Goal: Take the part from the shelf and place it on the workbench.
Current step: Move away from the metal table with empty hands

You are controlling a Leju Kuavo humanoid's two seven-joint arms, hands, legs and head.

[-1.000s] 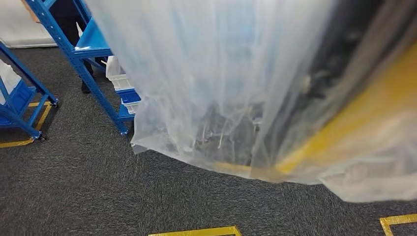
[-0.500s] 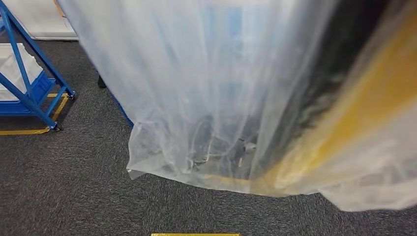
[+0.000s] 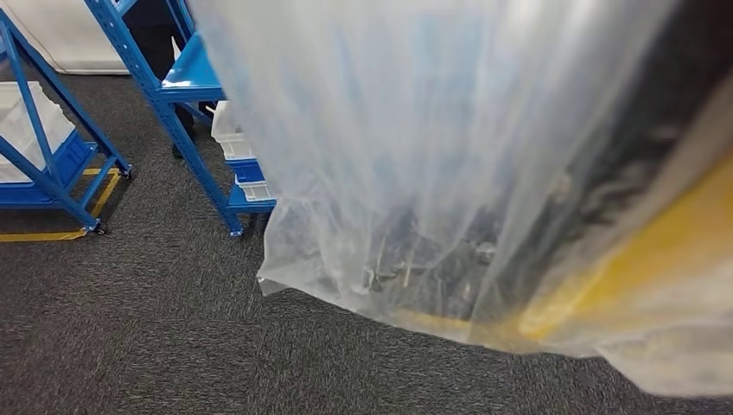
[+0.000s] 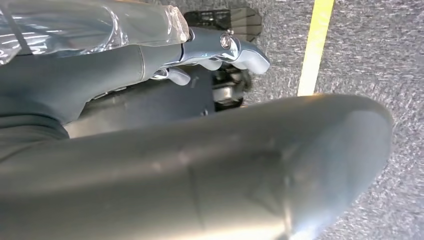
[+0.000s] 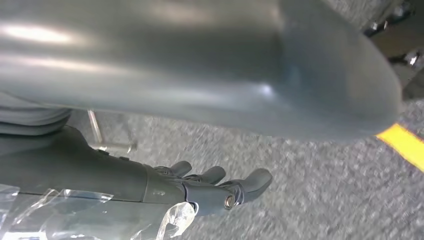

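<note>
Up in front of the head camera hangs the bagged part (image 3: 449, 173), gripped by both hands (image 4: 220, 47) (image 5: 220, 192); it's the carry step, workbench next.

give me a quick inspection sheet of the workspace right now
surface: dark grey carpet with yellow tape lines; no workbench seen
job's things: a large clear plastic bag hangs close in front of the head camera, dark blurred contents low inside; too blurred to tell the part
clutter: white bins low on the blue shelf; a second blue rack further left holds white bins
hands: left hand and right hand each have clear plastic film against them; grip cannot be told
cables: nothing seen
surroundings: a person's dark legs behind the blue shelf
</note>
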